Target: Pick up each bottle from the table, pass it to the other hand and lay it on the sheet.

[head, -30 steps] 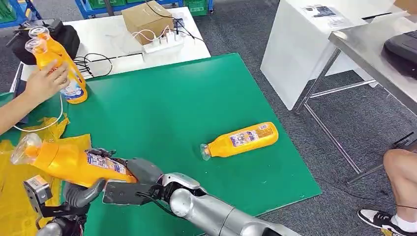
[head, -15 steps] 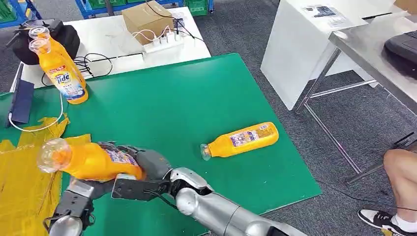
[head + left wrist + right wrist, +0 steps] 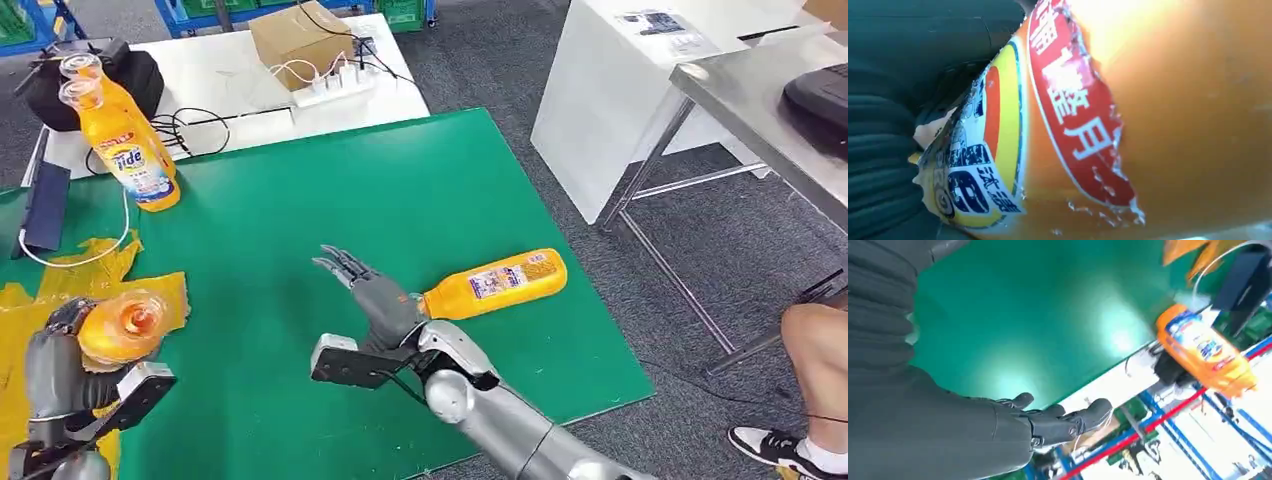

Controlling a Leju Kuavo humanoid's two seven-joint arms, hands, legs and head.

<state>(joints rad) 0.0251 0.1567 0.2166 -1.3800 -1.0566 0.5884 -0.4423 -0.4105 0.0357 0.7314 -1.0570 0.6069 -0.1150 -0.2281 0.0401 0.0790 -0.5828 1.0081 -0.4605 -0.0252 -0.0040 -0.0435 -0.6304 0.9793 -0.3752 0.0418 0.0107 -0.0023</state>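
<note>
Over the yellow sheet (image 3: 40,400) at eight o'clock, left hand (image 3: 60,375) fingers clamp an orange detergent bottle (image 3: 125,325). Right hand (image 3: 375,295) empty, fingers apart. Risk: laid bottle rolls across the green worktop (image 3: 300,200).

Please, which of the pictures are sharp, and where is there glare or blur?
Head view: sharp and evenly lit, the lying orange plastic bottle clear. Left wrist view: the held orange bottle fills the lens, soft, its upper part washed out by glare. Right wrist view: blurred, with bright reflections on the green table mat.
</note>
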